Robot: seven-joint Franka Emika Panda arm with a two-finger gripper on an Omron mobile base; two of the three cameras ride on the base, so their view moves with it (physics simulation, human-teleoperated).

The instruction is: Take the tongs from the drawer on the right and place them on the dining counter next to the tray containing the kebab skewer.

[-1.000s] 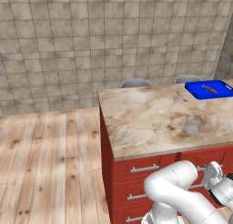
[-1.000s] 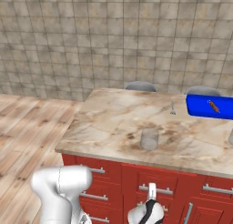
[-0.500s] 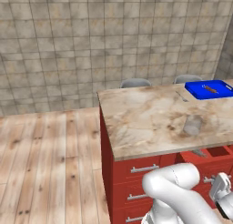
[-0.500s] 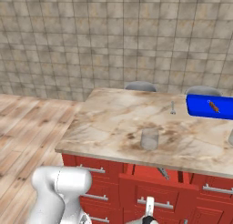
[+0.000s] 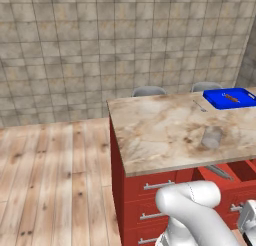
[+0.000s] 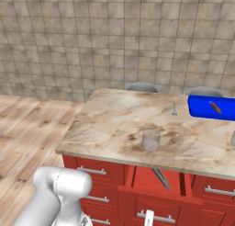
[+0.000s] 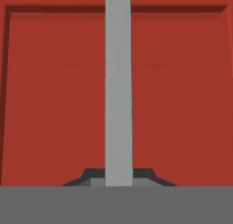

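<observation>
The end effector (image 7: pixel 119 180) is clamped together on the drawer's silver bar handle (image 7: pixel 119 89), which runs from its tips straight up toward 12 o'clock across the flat red front in the hand view. The drawer (image 6: pixel 153 183) stands pulled out below the worktop's near edge, and the tongs (image 6: pixel 161 178) lie inside it, slanting from under the edge toward 5 o'clock in the right base view.

Judged from here, the chief risk is the release: if the hand lifts off while dragging at the bar, the drawer could shift and the tongs slide against a wall. The opening looks shallow and the worktop's lip overhangs the tongs' far end, so reaching in too steeply could knock the hand against the edge. The slim metal arms would probably slip or pivot if pinched off-centre.

Beyond the drawer, on the dining counter (image 5: pixel 160 135), a clear greyish cup (image 5: pixel 212 137) stands near the front edge, almost directly above the drawer, so it could be toppled on the way up. Further off, toward 1 o'clock in the left base view, a small silver utensil (image 5: pixel 199 106) lies just beside the blue tray (image 5: pixel 219 102), which holds the kebab skewer (image 5: pixel 231 97). That utensil takes up part of the spot beside the tray. Two grey stools (image 5: pixel 149 91) sit at the far side.
</observation>
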